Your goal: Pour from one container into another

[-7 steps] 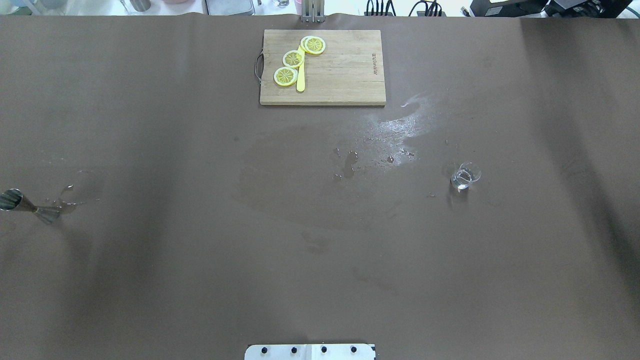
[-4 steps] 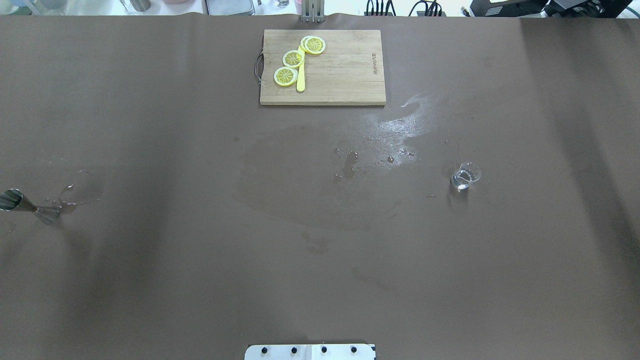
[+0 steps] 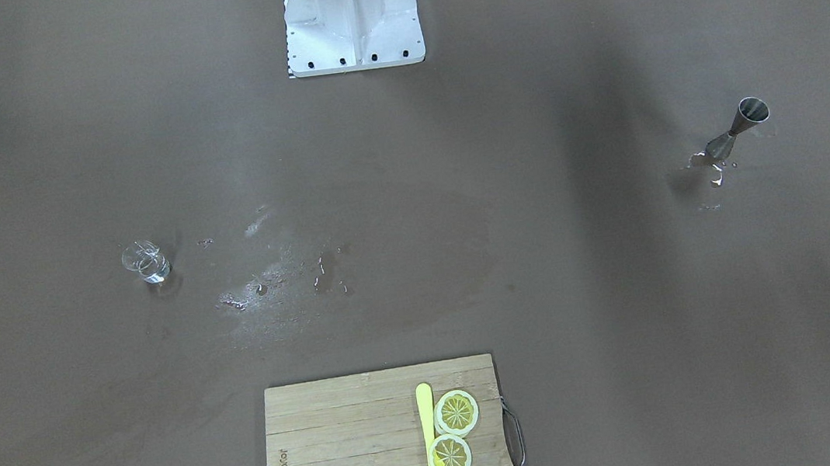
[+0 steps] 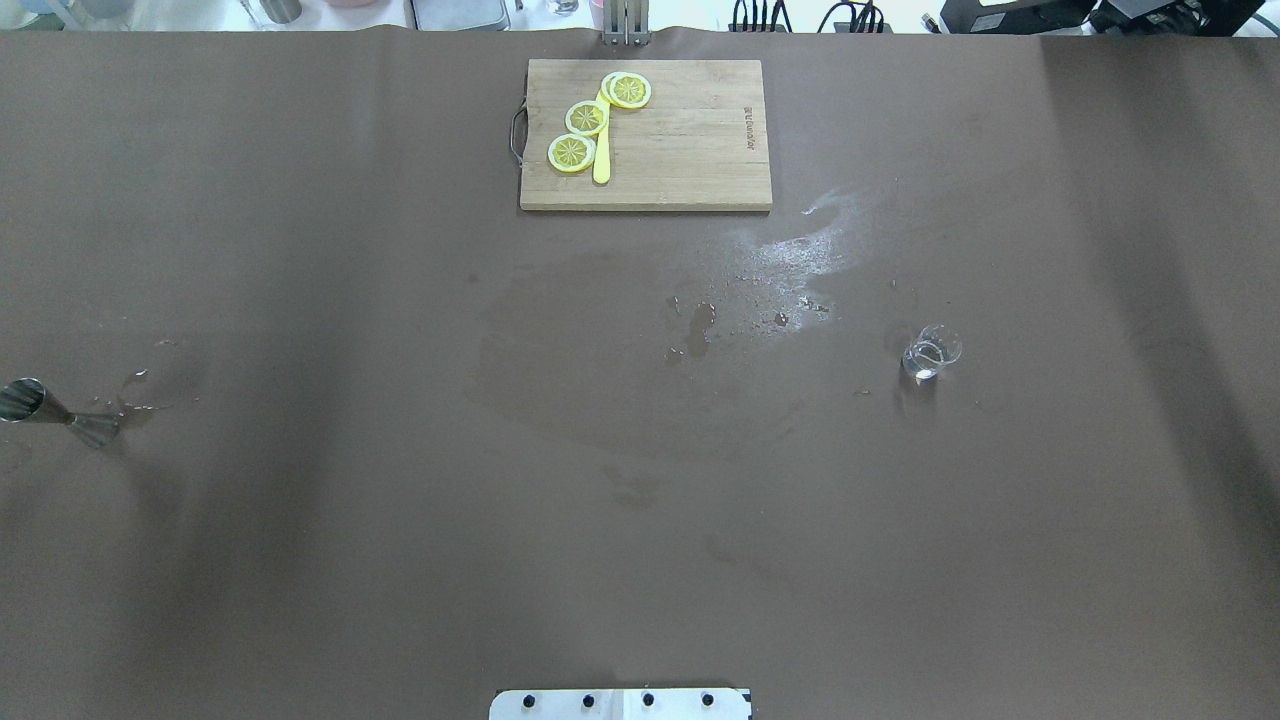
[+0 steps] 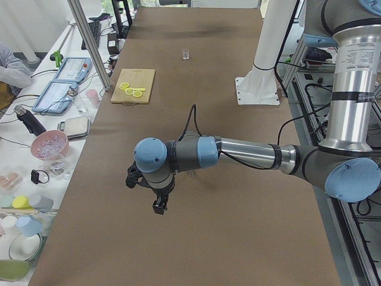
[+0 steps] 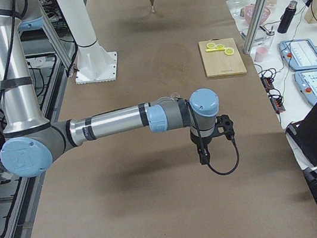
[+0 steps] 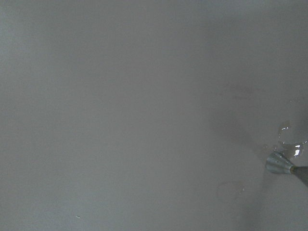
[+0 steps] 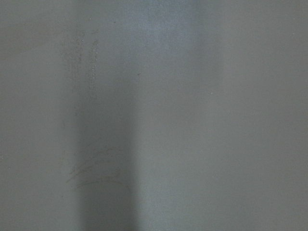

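The clear glass cup point(image 4: 931, 353) stands upright on the brown cloth right of centre, also seen as the cup point(image 3: 145, 264) in the front view. At the far left edge stands the silver jigger point(image 4: 52, 406), upright, with water drops beside it; the jigger point(image 3: 735, 128) shows in the front view too, and its base point(image 7: 279, 163) in the left wrist view. My left gripper point(image 5: 158, 207) hangs over the cloth near the jigger's end. My right gripper point(image 6: 203, 157) hangs near the cup's end. Both show only in the side views, so I cannot tell how their jaws stand.
A wooden cutting board point(image 4: 690, 170) with lemon slices point(image 4: 586, 117) and a yellow knife lies at the table's far middle. Wet patches point(image 4: 790, 255) spread between board and cup. The robot's white base plate point(image 3: 354, 37) sits at the near edge.
The cup, the jigger and the board stay where they were. Only the soft shadows on the cloth have shifted slightly.
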### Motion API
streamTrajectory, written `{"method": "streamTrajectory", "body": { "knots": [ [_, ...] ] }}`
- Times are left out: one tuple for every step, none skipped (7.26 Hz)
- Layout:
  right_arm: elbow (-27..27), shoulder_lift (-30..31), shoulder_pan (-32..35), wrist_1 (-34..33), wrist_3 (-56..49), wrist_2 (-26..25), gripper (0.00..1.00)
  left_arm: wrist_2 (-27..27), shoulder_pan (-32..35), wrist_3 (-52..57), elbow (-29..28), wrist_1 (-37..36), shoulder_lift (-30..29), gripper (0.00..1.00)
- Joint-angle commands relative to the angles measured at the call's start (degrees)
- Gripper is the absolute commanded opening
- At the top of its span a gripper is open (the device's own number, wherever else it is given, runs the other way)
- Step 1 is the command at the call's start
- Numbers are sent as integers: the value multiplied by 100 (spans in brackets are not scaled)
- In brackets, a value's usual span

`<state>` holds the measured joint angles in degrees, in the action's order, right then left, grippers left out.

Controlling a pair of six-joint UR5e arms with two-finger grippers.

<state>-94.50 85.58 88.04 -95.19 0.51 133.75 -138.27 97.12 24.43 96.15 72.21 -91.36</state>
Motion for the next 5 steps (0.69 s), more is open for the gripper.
{"method": "streamTrajectory", "body": {
  "knots": [
    [-147, -163, -147, -551, 124, -183, 100, -7, 0, 0, 0, 4, 13, 98],
    [-139, -156, -147, -570, 125, -192, 100, -7, 0, 0, 0, 4, 13, 98],
    [-147, -86, -147, -544, 116, -192, 100, -7, 0, 0, 0, -5, 13, 98],
    [-139, -24, -138, -518, 37, -183, 100, -7, 0, 0, -9, -5, 13, 98],
    [-130, -24, -147, -518, 37, -183, 100, -7, 0, 0, -9, -5, 13, 98]
  ]
}}
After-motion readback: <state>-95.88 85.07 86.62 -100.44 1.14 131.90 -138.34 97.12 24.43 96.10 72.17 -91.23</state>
